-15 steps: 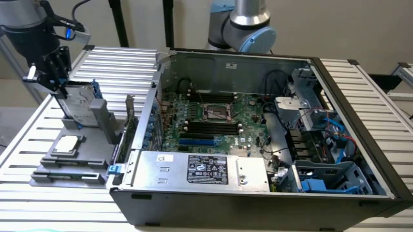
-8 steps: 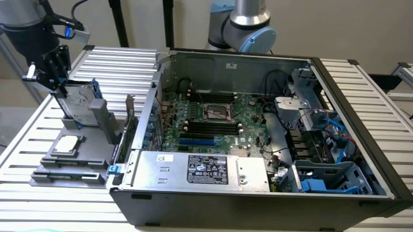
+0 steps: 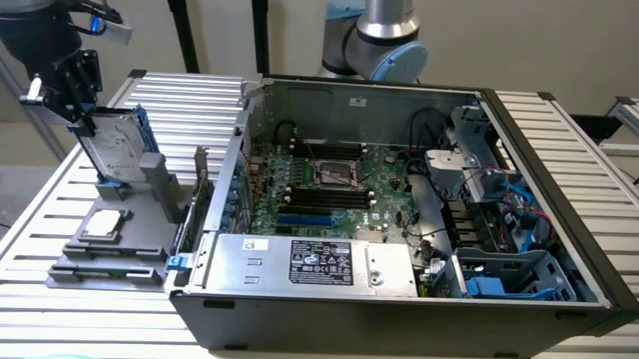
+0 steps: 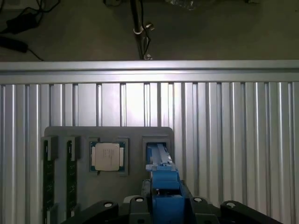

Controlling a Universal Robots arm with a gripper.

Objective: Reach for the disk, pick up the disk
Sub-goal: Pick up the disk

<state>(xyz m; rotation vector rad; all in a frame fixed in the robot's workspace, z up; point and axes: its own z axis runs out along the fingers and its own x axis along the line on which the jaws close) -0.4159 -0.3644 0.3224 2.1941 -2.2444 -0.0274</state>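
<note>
The gripper hangs at the exterior view's left, over the grey fixture, and its fingers are drawn in to a middling gap, pressed on both faces of the disk at its top edge. The disk stands on edge, leaning a little, silver face and blue rail showing. Its lower end sits at the fixture's upright slot, and whether it has cleared that slot cannot be told.

From the wrist, the camera looks straight down the blue rail of the disk, with the gripper hugging it from either side. Just beside it on the same fixture lies the square silver processor chip in its own pocket. Beyond that are two dark memory sticks on edge in their slots. In the exterior view the chip lies flat, in front of the disk.

All of this rests on the slatted aluminium table. To the exterior view's right lies the opened computer case, with the green motherboard exposed and the silver power supply along its near wall. The arm's silver-and-blue joint rises behind the case.
</note>
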